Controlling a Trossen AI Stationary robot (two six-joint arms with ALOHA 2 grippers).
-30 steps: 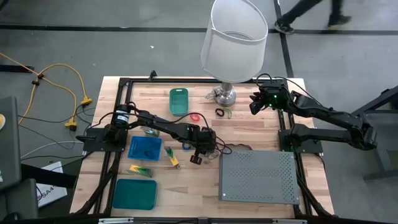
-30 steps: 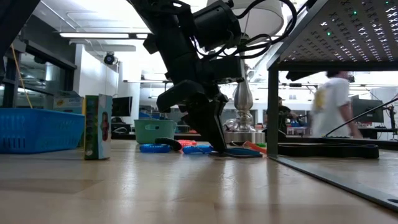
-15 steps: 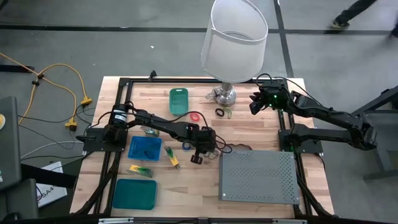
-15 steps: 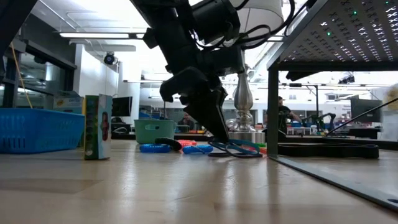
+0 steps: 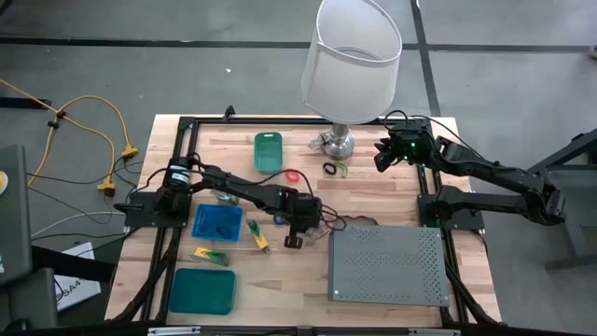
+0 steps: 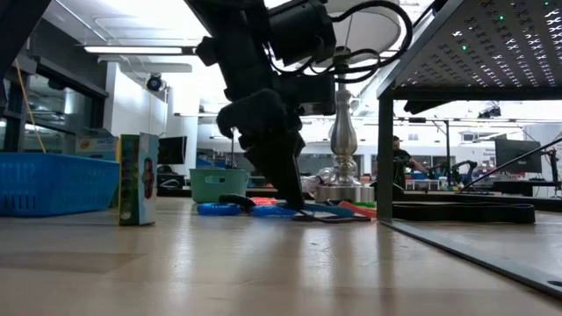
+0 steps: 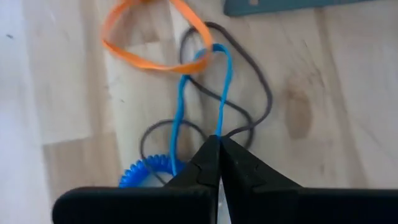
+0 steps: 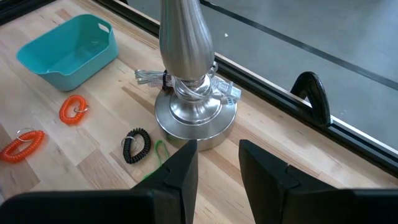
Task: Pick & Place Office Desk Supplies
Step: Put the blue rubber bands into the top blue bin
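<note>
Table contents, listed from the left edge to the right.

- Large teal tray: near-left corner of the wooden table.
- Yellow-and-green block: just beyond the tray; a second one lies tilted beside the blue basket.
- Blue basket: on the left side, near the left arm's base.
- Small teal bin: far side, left of the lamp base.
- Left gripper: over the table's middle, tips down at the wood, jaws closed on a thin blue band. The band crosses a grey band and an orange band; a blue coiled ring lies just beside the fingertips.
- Red coiled rings: between the teal bin and the lamp base.
- Black coiled ring: just beside the lamp base, with a green loop next to it.
- Lamp with white shade: far centre.
- Grey perforated box: near right.
- Right gripper: raised at the far right, facing the lamp base, fingers parted and empty.
</note>
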